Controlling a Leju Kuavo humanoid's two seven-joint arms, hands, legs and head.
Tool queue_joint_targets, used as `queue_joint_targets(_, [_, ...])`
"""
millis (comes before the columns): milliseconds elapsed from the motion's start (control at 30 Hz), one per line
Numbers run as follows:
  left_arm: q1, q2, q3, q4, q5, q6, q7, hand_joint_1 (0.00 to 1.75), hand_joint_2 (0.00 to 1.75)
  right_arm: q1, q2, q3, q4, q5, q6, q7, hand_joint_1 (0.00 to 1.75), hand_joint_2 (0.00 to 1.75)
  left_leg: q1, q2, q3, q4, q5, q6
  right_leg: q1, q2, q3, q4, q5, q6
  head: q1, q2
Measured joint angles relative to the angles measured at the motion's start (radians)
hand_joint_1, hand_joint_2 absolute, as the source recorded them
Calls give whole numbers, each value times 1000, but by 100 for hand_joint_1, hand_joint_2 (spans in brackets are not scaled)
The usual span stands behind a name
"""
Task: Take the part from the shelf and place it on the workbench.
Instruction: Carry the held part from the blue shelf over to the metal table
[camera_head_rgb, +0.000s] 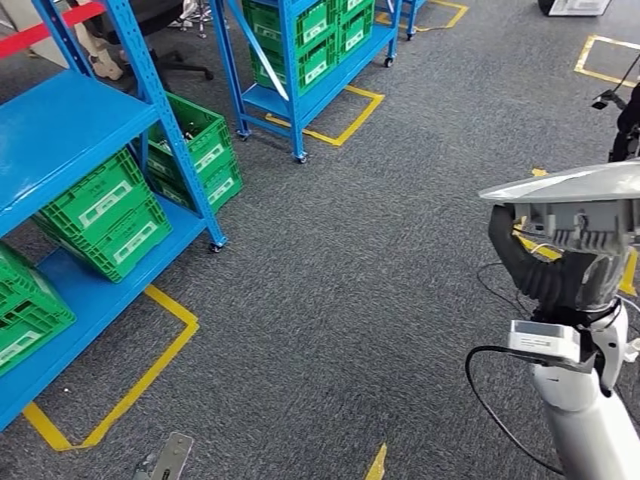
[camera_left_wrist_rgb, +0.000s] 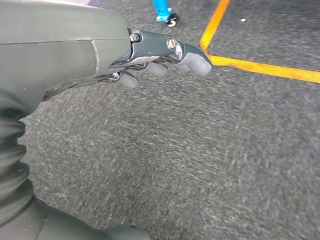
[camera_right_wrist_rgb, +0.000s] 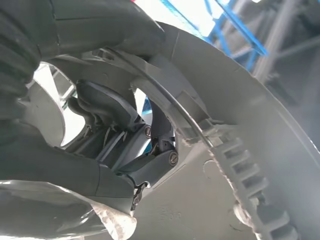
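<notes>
A grey metal part (camera_head_rgb: 577, 198) with a flat round top and ribbed underside is held up at the right of the head view. My right hand (camera_head_rgb: 547, 270) grips it from below, dark fingers curled around its underside. In the right wrist view the part (camera_right_wrist_rgb: 256, 150) looms close, its ribs showing, with my right hand (camera_right_wrist_rgb: 124, 145) wrapped on it. My left hand (camera_left_wrist_rgb: 162, 57) hangs over grey carpet with its fingers stretched out and nothing in them. Blue shelves (camera_head_rgb: 60, 130) stand at the left.
Green crates (camera_head_rgb: 106, 210) sit on the blue shelf's lower levels, and a second blue shelf (camera_head_rgb: 317, 60) with green crates stands behind. Yellow tape lines (camera_head_rgb: 121, 400) mark the grey carpet. A black cable (camera_head_rgb: 498, 400) loops beside my right arm.
</notes>
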Motion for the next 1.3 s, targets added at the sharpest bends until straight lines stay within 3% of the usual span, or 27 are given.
queue_joint_targets(67, [-1,0,0,0,-1,0,3,0,175,-15,-9,4,11,70,18,30,175,175,3,-37,-31,77,-52,-7,-3,17,-2,-2,5,-12,-2,0])
queue_joint_targets(133, [1,0,0,0,-4,-1,7,0,175,-43,-19,13,34,155,38,66,175,175,4,-65,-88,211,-114,-7,-1,38,-4,-2,7,-18,-4,0])
queue_joint_targets(167, [2,1,-1,0,-6,-2,9,0,175,-58,-26,21,48,194,49,85,175,175,4,-69,-109,259,-127,-6,1,50,-5,-1,8,-19,-4,0])
queue_joint_targets(200, [1,1,-1,0,-7,-2,10,0,175,-74,-34,31,62,226,60,102,175,175,3,-71,-118,274,-121,-3,2,61,-5,-1,8,-20,-4,0])
queue_joint_targets(233, [0,0,-1,0,-8,-2,12,0,175,-91,-42,40,74,253,68,119,175,175,3,-74,-108,250,-95,1,4,73,-5,0,9,-20,-3,0])
queue_joint_targets(267, [-1,0,-1,0,-8,-2,14,0,175,-108,-51,48,85,274,73,132,175,175,2,-83,-83,191,-57,7,5,84,-4,1,9,-20,-3,0])
queue_joint_targets(333, [-3,2,-2,0,-8,-2,17,0,175,-144,-66,61,102,307,75,150,175,175,2,-122,-27,65,2,21,6,103,-7,4,10,-16,-2,0])
queue_joint_targets(400, [-3,3,-2,0,-8,-2,19,0,175,-168,-75,69,113,324,75,157,175,175,4,-148,-4,9,14,28,5,114,-12,6,12,-11,-2,0])
queue_joint_targets(667, [-4,2,-2,0,-8,-2,19,0,175,-175,-78,73,117,328,74,159,175,175,3,-143,-1,1,11,26,4,119,-17,7,14,-7,-4,0])
queue_joint_targets(733, [-5,2,-2,0,-9,-2,19,0,175,-179,-85,77,121,331,74,160,175,175,0,-136,-3,1,9,25,0,127,-21,4,18,0,-5,0])
queue_joint_targets(767, [-6,1,-2,0,-9,-2,19,0,175,-184,-93,82,126,334,74,161,175,175,1,-125,-2,-4,12,28,0,115,-32,17,8,7,-3,0])
queue_joint_targets(800, [-6,1,-3,0,-9,-3,19,0,175,-194,-106,95,136,346,73,169,175,175,2,-100,0,-9,13,31,-3,91,-62,72,-8,18,1,0])
queue_joint_targets(867, [-7,-1,-3,0,-8,-4,19,0,175,-217,-129,121,154,368,72,187,175,175,7,-44,6,-16,12,31,-4,15,-74,93,-11,34,8,0])
queue_joint_targets(900, [-7,-1,-3,0,-8,-5,19,0,175,-227,-137,132,161,377,72,194,175,175,3,-22,7,-12,7,27,-3,-14,-63,78,-2,36,9,0])
queue_joint_targets(933, [-8,-1,-3,0,-8,-5,19,0,175,-232,-139,135,162,377,72,195,175,175,0,-14,7,-10,5,21,1,-29,-33,23,14,31,9,0])
queue_joint_targets(967, [-8,0,-3,0,-8,-5,18,0,175,-236,-142,136,163,377,72,196,175,175,-3,-6,7,-8,3,18,5,-36,-24,7,11,24,9,0])
queue_joint_targets(1033, [-8,0,-4,0,-8,-5,18,0,175,-239,-150,139,165,375,72,200,175,175,-6,11,9,-8,0,11,7,-18,-25,5,12,9,8,0])
queue_joint_targets(1100, [-9,0,-4,0,-8,-5,18,0,175,-241,-157,140,167,374,73,205,175,175,-2,-3,4,12,-21,4,4,0,-23,2,14,-3,6,0])
queue_joint_targets(1167, [-9,-1,-4,0,-7,-5,18,0,175,-246,-159,141,169,373,73,208,175,175,1,-44,-36,110,-79,-1,2,18,-21,0,16,-12,3,0])
queue_joint_targets(1233, [-6,-1,-4,0,-7,-5,18,0,175,-247,-160,144,171,373,73,209,175,175,1,-67,-98,244,-133,-1,3,41,-21,1,16,-16,2,0])
queue_joint_targets(1267, [-5,-1,-4,0,-7,-5,18,0,175,-247,-160,147,173,373,73,209,175,175,1,-70,-116,279,-136,1,4,54,-20,1,16,-17,1,0])
queue_joint_targets(1300, [-4,-1,-4,0,-7,-5,18,0,175,-246,-160,149,174,373,73,209,175,175,1,-72,-119,277,-120,4,5,67,-20,1,16,-17,1,0])
